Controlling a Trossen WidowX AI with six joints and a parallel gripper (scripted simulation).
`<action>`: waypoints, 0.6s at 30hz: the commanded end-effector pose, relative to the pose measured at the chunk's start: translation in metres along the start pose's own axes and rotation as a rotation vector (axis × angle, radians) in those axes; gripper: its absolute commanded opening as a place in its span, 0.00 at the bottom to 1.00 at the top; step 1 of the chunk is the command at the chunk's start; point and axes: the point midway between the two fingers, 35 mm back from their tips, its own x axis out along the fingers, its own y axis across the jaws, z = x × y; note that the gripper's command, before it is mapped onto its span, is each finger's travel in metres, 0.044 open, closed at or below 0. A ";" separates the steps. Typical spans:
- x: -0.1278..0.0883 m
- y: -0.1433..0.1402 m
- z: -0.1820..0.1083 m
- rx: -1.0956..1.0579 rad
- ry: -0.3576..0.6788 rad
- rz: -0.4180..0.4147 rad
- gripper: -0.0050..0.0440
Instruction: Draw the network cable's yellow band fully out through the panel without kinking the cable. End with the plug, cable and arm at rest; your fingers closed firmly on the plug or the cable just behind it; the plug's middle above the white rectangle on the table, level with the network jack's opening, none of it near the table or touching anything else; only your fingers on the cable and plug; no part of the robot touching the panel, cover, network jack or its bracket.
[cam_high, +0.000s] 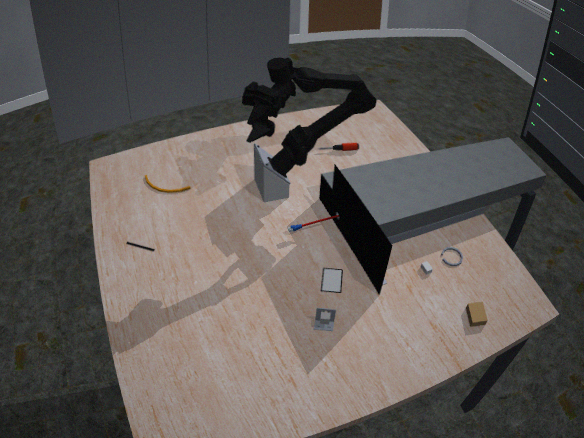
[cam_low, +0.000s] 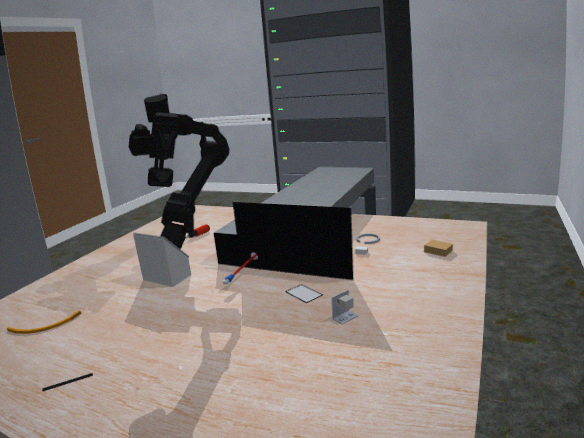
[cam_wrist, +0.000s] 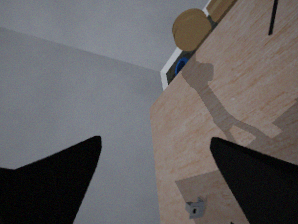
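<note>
Your arm (cam_high: 320, 127) is folded high over the back of the surface (cam_high: 200, 320), in the upper middle of the top view. Its gripper (cam_high: 260, 131) points sideways above the grey wedge-shaped base (cam_high: 270, 177). Your fingers are spread wide and grasp nothing; in the wrist view the two dark tips frame the wall and the edge of the surface.

The cable (cam_high: 320, 221) is a short red length coming out of a hole in the black panel (cam_high: 357, 230), just right of centre in the top view. It slopes down to the left and ends in the blue plug (cam_high: 296, 227), which sits low, at or just above the surface; you cannot tell whether it touches. The yellow band does not show.

The white rectangle (cam_high: 332, 280) lies below the plug in the top view, near the panel's lower edge. The jack (cam_high: 325, 318) on its bracket stands just below that.

A grey cover (cam_high: 435, 180) runs back from the panel towards the upper right. Your gripper is well apart from the plug, panel and cover.
</note>
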 end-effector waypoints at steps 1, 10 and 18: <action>-0.002 0.005 0.000 -0.007 -0.003 0.011 0.92; -0.002 0.005 0.000 -0.007 -0.003 0.011 0.92; -0.001 0.005 0.000 -0.012 -0.002 0.007 0.97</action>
